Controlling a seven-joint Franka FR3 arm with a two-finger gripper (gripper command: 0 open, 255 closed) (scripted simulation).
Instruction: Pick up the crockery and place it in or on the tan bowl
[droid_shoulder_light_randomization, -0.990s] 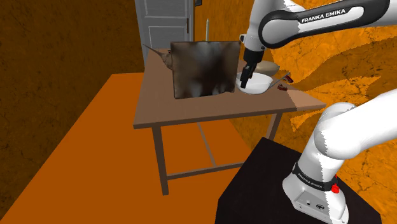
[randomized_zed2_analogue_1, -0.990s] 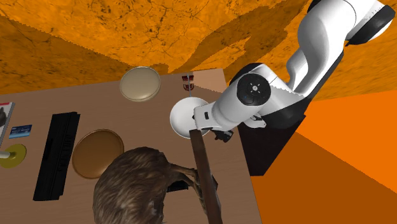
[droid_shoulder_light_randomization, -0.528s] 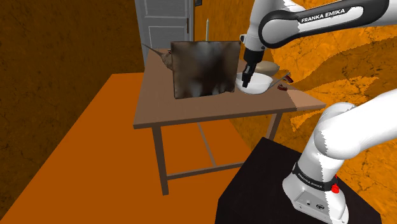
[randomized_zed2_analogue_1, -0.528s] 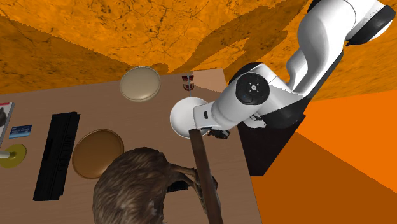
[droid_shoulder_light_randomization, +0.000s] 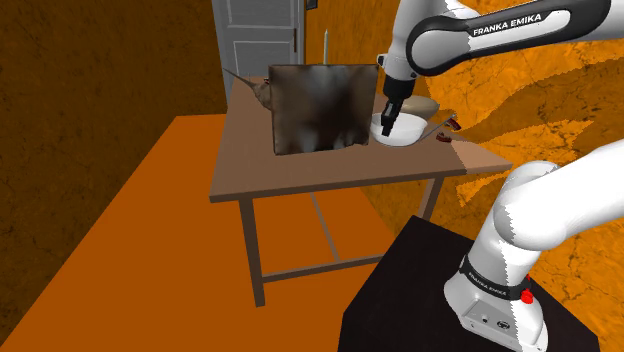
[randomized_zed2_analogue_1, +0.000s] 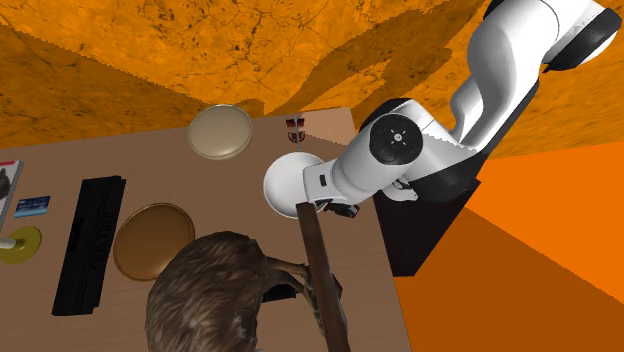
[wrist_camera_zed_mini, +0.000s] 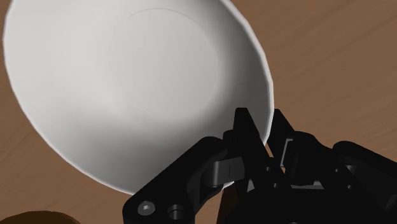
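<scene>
The crockery is a white bowl (droid_shoulder_light_randomization: 405, 131) on the brown table (droid_shoulder_light_randomization: 330, 168), near the edge closest to the stand. My black gripper (droid_shoulder_light_randomization: 388, 122) comes down on its rim at the side facing the dark panel. In the wrist view the gripper (wrist_camera_zed_mini: 259, 132) is shut on the white bowl (wrist_camera_zed_mini: 140, 83), one finger inside the wall and one outside. From the second exterior view the white bowl (randomized_zed2_analogue_1: 285, 182) shows beside my wrist. The tan bowl (randomized_zed2_analogue_1: 219, 131) lies a short way beyond it, apart from it; it also shows as the tan bowl (droid_shoulder_light_randomization: 423, 104) just behind the white one.
A tall dark panel (droid_shoulder_light_randomization: 318, 107) stands upright on the table right beside my gripper. A furry brown figure (randomized_zed2_analogue_1: 205, 295), a brown plate (randomized_zed2_analogue_1: 153, 240), a black keyboard (randomized_zed2_analogue_1: 90, 243) and a small red object with a thin grey rod share the tabletop. A grey door (droid_shoulder_light_randomization: 258, 35) is behind.
The fingers went from wide apart to shut on the white bowl's rim. The bowl has shifted slightly in the second exterior view. The arm has hardly moved.
</scene>
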